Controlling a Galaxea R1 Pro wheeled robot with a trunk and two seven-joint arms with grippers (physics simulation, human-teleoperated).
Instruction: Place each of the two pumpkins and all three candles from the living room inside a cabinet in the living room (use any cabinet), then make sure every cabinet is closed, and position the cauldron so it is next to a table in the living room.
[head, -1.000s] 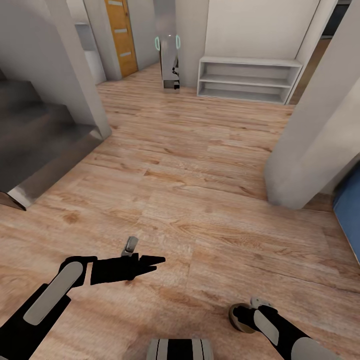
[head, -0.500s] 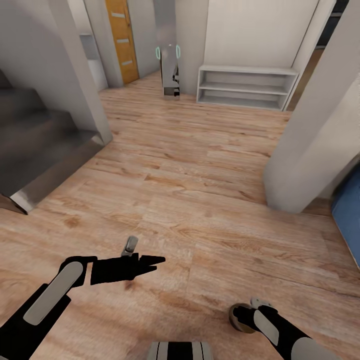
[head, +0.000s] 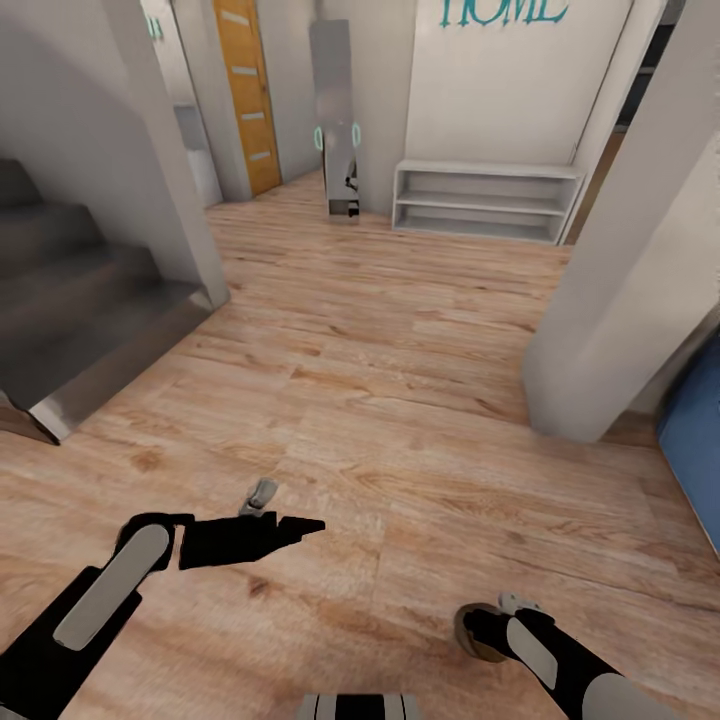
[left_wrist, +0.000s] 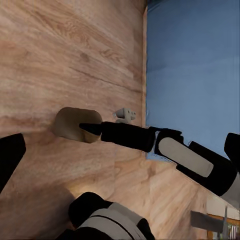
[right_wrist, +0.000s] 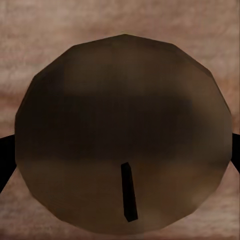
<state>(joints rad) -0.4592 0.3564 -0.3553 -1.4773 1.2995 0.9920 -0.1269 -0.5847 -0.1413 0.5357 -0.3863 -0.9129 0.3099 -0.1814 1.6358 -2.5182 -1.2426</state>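
A dark-brown stubby candle sits in my right gripper low over the wooden floor, near the head view's lower right. The right wrist view looks straight down on the candle, round with a thin black wick, with a black finger pressed against each side. In the left wrist view the same candle shows at the tip of my right arm. My left gripper hangs over bare floor at lower left, its fingers spread wide and holding nothing. Pumpkins, cauldron, cabinet and stone table are out of view.
I am in a hallway with a wood floor. Grey stairs rise at the left, a wide grey pillar stands at the right with a blue object behind it. A low white shelf and an orange door lie ahead.
The whole picture has slid downward, bringing teal lettering on the far wall into view, so the camera has moved. The right arm keeps its pose, the left gripper has turned a little, and the candle stays gripped.
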